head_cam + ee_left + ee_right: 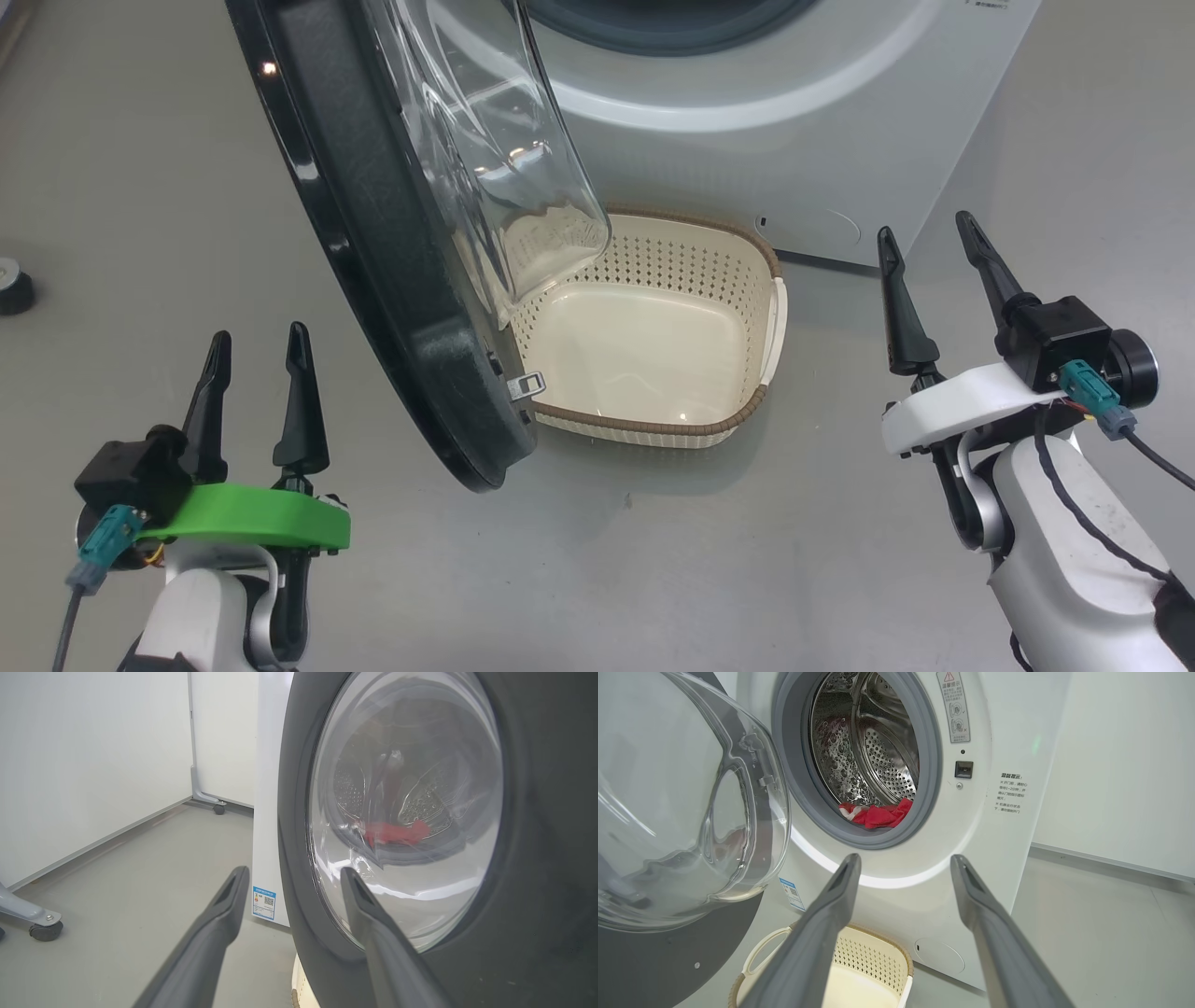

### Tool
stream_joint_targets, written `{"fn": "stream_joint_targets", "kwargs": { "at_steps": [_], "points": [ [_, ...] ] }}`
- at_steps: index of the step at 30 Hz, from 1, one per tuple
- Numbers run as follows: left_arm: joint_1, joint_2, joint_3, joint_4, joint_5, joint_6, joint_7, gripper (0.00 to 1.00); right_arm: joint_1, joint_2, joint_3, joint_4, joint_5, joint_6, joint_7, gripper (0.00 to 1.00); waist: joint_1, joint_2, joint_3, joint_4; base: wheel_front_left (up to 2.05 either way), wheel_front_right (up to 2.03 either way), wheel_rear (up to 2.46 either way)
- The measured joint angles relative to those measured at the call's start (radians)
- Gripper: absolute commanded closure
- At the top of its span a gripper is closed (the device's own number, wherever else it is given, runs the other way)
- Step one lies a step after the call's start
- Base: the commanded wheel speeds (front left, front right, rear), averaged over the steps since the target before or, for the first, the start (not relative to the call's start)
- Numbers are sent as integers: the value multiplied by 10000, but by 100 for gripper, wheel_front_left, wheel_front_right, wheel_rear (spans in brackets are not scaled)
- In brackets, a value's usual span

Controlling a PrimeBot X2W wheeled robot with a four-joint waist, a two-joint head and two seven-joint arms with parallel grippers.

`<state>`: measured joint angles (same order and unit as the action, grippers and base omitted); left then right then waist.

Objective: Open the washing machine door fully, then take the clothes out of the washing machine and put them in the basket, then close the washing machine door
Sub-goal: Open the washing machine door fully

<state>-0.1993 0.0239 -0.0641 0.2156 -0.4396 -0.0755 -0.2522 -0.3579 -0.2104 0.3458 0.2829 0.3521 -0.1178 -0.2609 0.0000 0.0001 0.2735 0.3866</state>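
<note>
Listed for you: the clothes [878,814], one soft bright red garment with a white trim stripe, lying crumpled at the front lip of the steel drum [878,760] inside the white washing machine [747,159]. The washing machine door [392,280], glossy black rim around a bulging clear glass bowl, stands swung open, its lower edge over the cream perforated basket [653,425] on the floor against the machine's front. Your left gripper [260,332] and right gripper [923,224] both have fingers spread apart, touching nothing, one either side of door and basket.
</note>
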Motion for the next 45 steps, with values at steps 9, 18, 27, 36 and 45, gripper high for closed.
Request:
{"fn": "stream_joint_targets", "kwargs": {
  "at_steps": [9,18,27,36,45],
  "points": [
    [0,0,-21,4,0,0,0,22,122,105,-113,21,-33,2,0,0,0,0,11,7,0,0,0],
    [-10,0,86,-487,-4,-4,2,100,148,140,-226,15,-268,25,0,0,0,0,23,29,0,0,0],
    [-215,2,938,-2418,-81,-104,-36,100,184,205,-383,17,-370,144,0,0,0,0,9,111,0,0,0],
    [-735,2,800,-4899,318,-374,-58,100,224,278,-529,65,-418,284,0,0,0,0,-69,177,0,0,0],
    [-869,19,-1043,-6730,560,-456,-59,100,388,443,-589,188,-510,462,0,0,0,0,-235,197,0,0,0]
  ]
}}
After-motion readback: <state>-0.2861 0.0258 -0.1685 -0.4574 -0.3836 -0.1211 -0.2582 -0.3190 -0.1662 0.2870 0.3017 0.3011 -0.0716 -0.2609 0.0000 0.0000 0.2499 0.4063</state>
